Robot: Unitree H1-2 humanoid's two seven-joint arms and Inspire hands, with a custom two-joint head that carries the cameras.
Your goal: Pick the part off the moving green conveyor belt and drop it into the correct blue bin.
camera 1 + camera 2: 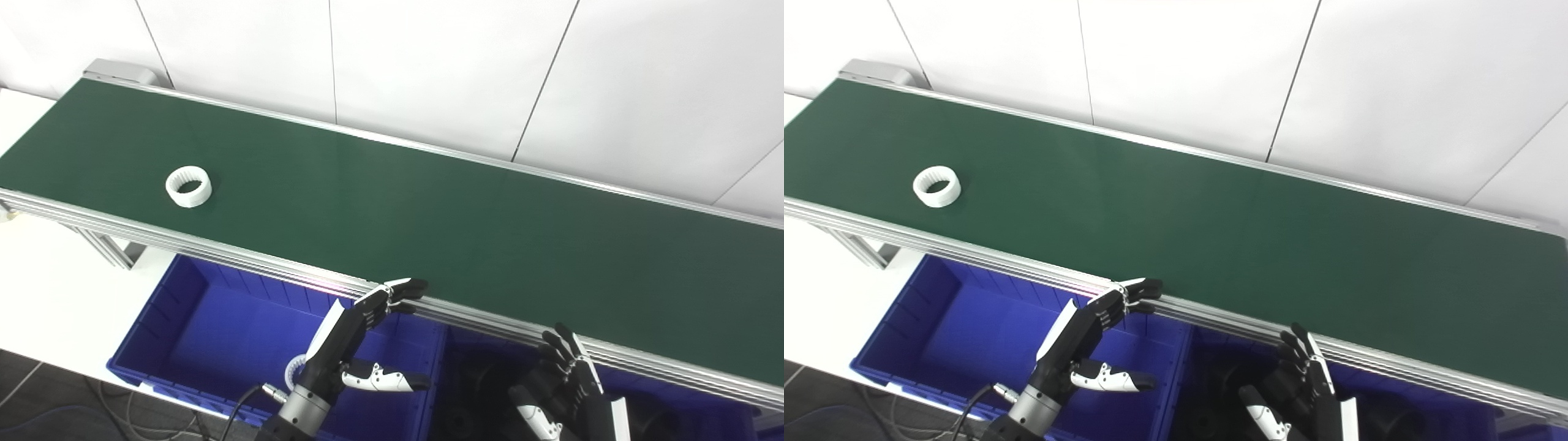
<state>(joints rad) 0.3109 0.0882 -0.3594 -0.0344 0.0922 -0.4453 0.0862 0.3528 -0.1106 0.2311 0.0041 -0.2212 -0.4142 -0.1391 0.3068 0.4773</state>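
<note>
A white toothed ring (pixel 188 187) lies flat on the green conveyor belt (pixel 392 208) near its left end, close to the front rail. My left hand (pixel 355 340) is open and empty, held over the left blue bin (pixel 184 306) with its fingertips at the belt's front rail, far right of the ring. My right hand (pixel 563 386) is open and empty, low over the right blue bin (pixel 686 416), just below the rail. Another white ring (pixel 295 369) lies in the left bin, partly hidden by my left wrist.
Dark parts lie in the right bin (pixel 1225 392). The belt's aluminium front rail (pixel 245 257) runs between my hands and the belt. A white wall stands behind the belt. A white table (pixel 49 288) and cables on the floor (pixel 122 410) are at the left.
</note>
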